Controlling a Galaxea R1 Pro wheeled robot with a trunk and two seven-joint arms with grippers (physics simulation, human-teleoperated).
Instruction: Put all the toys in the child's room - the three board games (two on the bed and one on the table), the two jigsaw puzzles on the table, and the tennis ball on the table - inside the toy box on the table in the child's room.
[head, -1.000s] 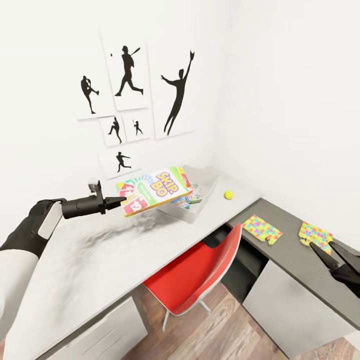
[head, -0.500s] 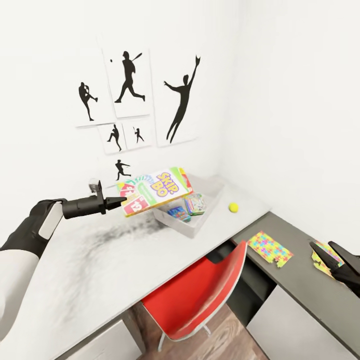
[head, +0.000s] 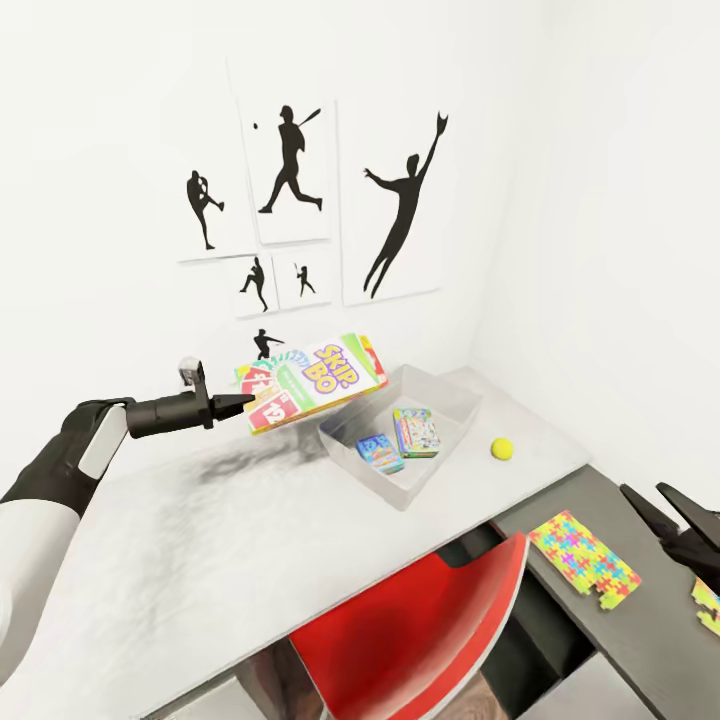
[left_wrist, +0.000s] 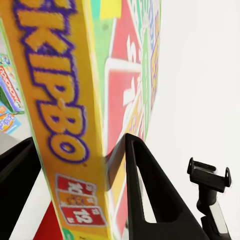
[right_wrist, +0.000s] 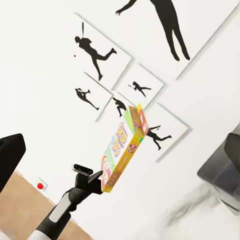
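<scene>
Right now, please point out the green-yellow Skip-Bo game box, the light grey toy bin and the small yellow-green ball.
Skip-Bo game box (head: 318, 381), head view, on its printed top face.
Light grey toy bin (head: 450, 396), head view, on its far rim.
Yellow-green ball (head: 501, 448), head view, on its middle.

White walls (head: 580, 200) meet in a corner hung with 6 black silhouette pictures (head: 290, 170); a red chair (head: 420, 630) stands below.

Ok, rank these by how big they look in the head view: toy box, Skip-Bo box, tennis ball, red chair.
1. red chair, nearest the camera, so inflated
2. toy box
3. Skip-Bo box, looks close to the toy box, held nearer by the left claw
4. tennis ball
</scene>
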